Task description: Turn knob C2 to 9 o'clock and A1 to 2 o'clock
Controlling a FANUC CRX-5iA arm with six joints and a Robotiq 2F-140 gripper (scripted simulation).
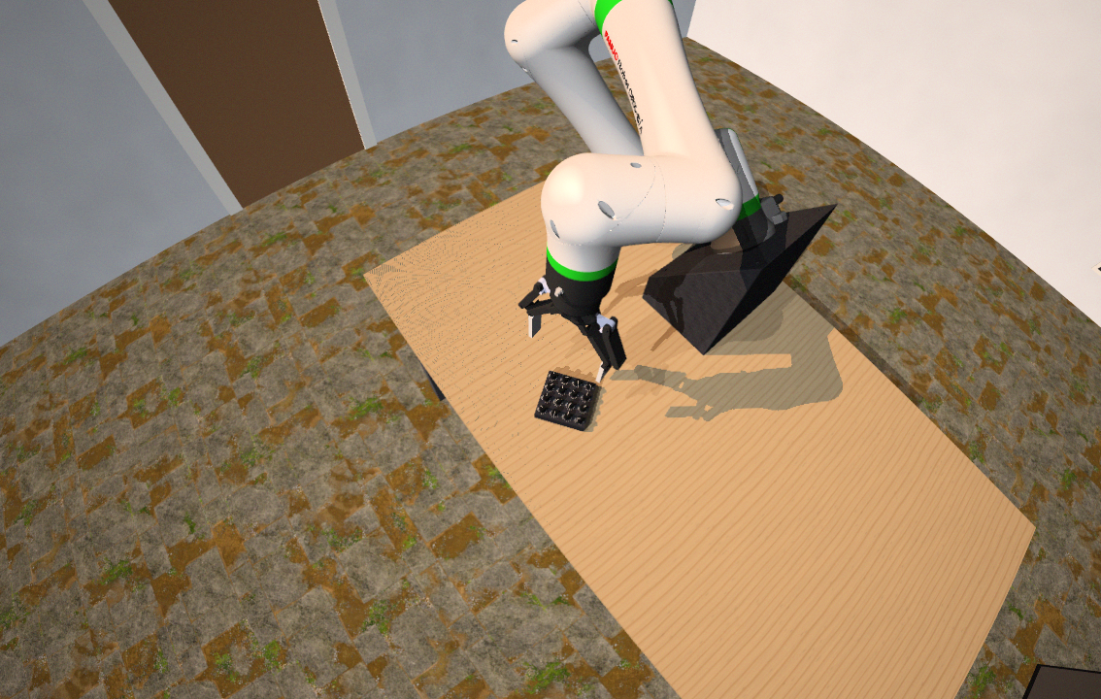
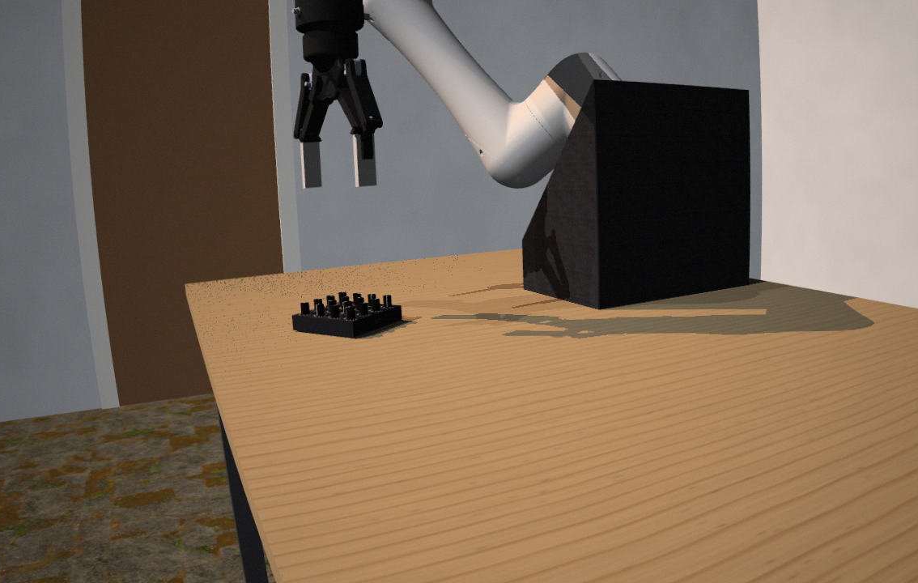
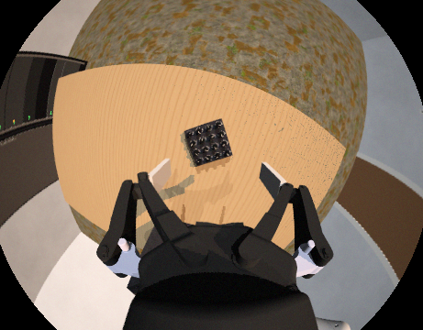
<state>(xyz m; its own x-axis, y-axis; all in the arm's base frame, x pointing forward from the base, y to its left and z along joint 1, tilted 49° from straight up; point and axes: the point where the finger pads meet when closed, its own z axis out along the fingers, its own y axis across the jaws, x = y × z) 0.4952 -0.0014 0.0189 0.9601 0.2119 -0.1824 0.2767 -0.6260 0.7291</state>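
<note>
Top view: the knob box sits on the surface near the frame centre, just below the gripper, whose jaws are spread wide and empty. Exterior view: the box stands on its feet at left centre, and the gripper hangs well above it, a height the top view hides. The box looks rigid and low; its knobs are probably small and stiff, best pinched across one knob's sides without touching its neighbours. Wrist view: the box lies centre frame between the fingertips; knob lines and labels are too small to read.
</note>
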